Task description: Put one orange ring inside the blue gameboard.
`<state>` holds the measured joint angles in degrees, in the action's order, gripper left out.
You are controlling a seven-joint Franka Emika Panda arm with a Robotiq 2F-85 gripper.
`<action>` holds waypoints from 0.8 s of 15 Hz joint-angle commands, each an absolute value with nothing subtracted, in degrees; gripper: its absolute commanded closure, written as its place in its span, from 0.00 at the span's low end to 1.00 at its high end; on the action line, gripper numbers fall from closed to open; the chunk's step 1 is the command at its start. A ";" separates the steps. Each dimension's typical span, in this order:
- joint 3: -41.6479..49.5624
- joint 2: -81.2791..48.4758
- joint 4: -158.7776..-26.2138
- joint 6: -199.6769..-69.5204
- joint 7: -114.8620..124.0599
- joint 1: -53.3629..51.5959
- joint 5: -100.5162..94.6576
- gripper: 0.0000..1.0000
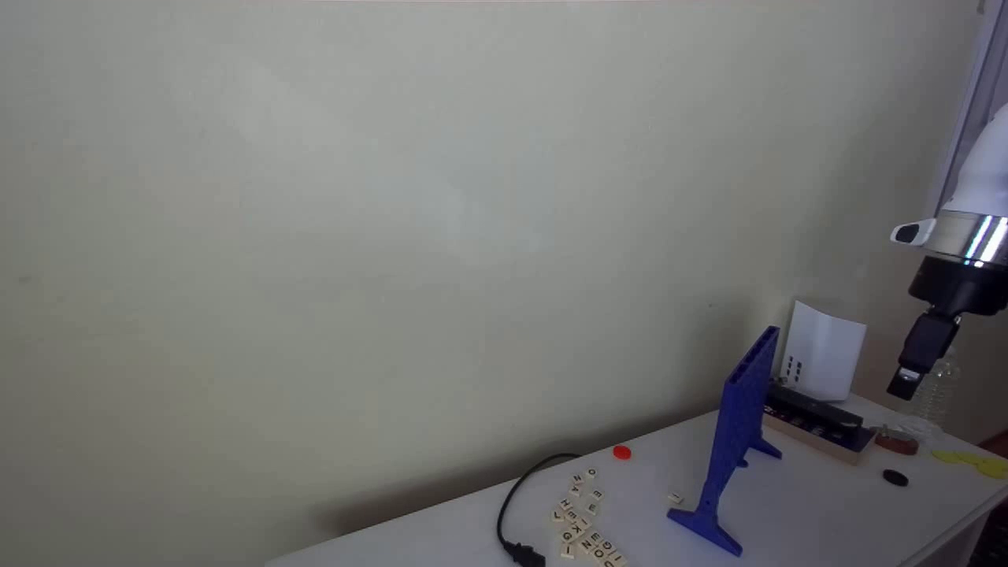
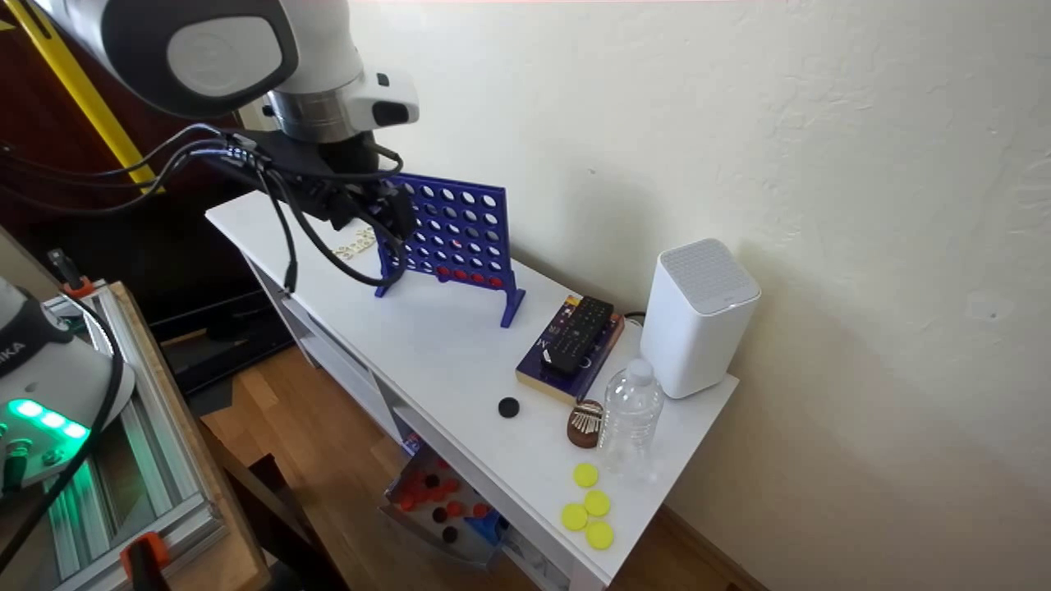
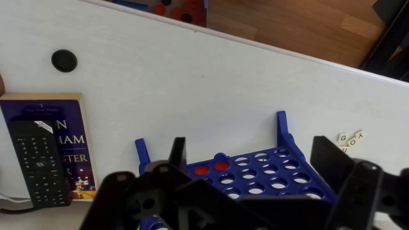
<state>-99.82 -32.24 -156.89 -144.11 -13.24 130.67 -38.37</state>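
The blue gameboard (image 1: 736, 429) stands upright on the white table. It also shows in an exterior view (image 2: 503, 215) and in the wrist view (image 3: 295, 147). Several red-orange discs (image 2: 477, 278) fill part of its bottom row; some show in the wrist view (image 3: 221, 165). A loose orange disc (image 1: 622, 453) lies flat on the table near the wall, beyond the board. My gripper (image 3: 249, 148) is open with nothing between its fingers, raised above the table. In an exterior view my gripper (image 2: 401, 217) covers part of the board; it also shows in an exterior view (image 1: 906, 386).
Letter tiles (image 1: 579, 524) and a black cable (image 1: 508, 504) lie beyond the board. A book (image 2: 538, 373) with a remote (image 2: 579, 332), black disc (image 2: 508, 407), thumb piano (image 2: 584, 424), bottle (image 2: 631, 419), white box (image 2: 698, 328) and yellow discs (image 2: 597, 502) stand nearer. A drawer (image 2: 443, 542) holds orange and black discs.
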 commanded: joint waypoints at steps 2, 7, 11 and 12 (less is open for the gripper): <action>-97.80 -30.60 -156.90 -146.20 -14.13 128.52 -37.13 0.00; -97.18 -29.87 -156.75 -146.87 -14.21 127.70 -37.01 0.00; -97.16 -29.87 -156.74 -146.87 -14.21 127.70 -37.01 0.00; -97.16 -29.87 -156.73 -146.87 -14.21 127.70 -37.01 0.00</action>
<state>-97.19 -30.92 -156.72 -146.09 -13.24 127.91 -38.37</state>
